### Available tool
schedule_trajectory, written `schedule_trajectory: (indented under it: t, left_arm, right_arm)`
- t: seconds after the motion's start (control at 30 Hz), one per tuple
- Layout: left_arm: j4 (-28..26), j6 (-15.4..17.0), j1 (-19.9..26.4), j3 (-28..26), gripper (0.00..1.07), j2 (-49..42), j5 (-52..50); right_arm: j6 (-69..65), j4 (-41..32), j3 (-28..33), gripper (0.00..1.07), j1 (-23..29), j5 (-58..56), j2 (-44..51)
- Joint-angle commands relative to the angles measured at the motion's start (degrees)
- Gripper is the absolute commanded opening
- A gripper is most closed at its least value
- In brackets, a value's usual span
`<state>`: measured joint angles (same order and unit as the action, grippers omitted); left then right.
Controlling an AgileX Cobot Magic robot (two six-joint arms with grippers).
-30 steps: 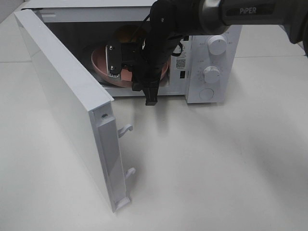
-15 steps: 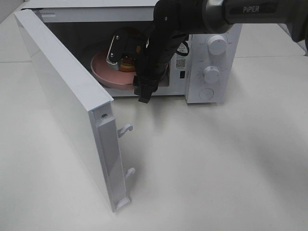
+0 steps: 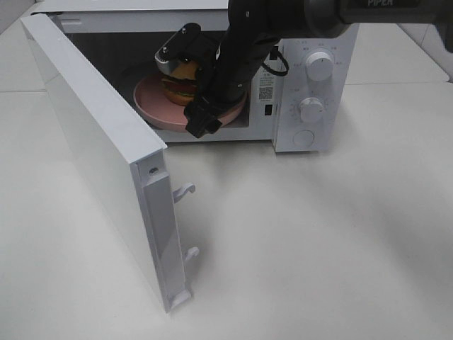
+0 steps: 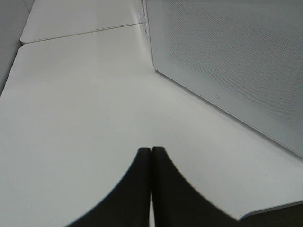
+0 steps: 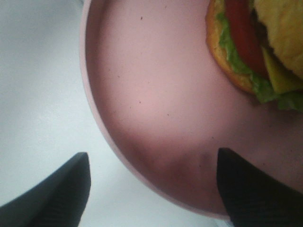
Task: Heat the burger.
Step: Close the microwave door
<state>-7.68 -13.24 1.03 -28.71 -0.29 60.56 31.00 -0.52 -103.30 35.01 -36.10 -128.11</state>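
Note:
The burger (image 3: 178, 79) (image 5: 258, 52) sits on a round pink plate (image 3: 150, 99) (image 5: 151, 104) inside the open white microwave (image 3: 315, 142). My right gripper (image 3: 182, 92) (image 5: 154, 189) reaches into the cavity and hangs open just above the plate's front. In the right wrist view the plate's rim runs between the two dark fingertips (image 5: 57, 189), and nothing is held. My left gripper (image 4: 151, 158) is shut and empty, low over the white table beside the microwave door (image 4: 227, 61). It is out of the high view.
The microwave door (image 3: 92, 142) stands swung wide open to the left, its two latch hooks (image 3: 185, 190) pointing at the table's middle. Two knobs (image 3: 318, 65) and a round button are on the panel at the right. White table (image 3: 318, 241) lies in front.
My right gripper has opened wide and risen from the plate's front rim. The burger, hidden behind the gripper a second ago, now shows on the plate.

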Motion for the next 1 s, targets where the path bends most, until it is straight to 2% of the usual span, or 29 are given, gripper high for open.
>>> schedule_trajectory:
  t: [0.03,0.47,0.67,1.0]
  left_arm:
    - [-0.2,0.2,-0.3,0.1,0.00,-1.3,-0.8]
    - [-0.2,0.2,-0.3,0.1,0.00,-1.3,-0.8]
    - [-0.2,0.2,-0.3,0.1,0.00,-1.3,-0.8]
    - [-0.2,0.2,-0.3,0.1,0.00,-1.3,-0.8]
  right_arm:
    - [-6.5,-0.1,-0.4,0.72,-0.2,-3.6,1.8]
    - [-18.6,-0.2,-0.4,0.72,-0.2,-7.7,3.7]
    - [-22.9,-3.2,-0.4,0.72,-0.2,-11.2,6.1]
    - [-31.0,-4.2,-0.4,0.71,-0.2,-23.5,9.2]
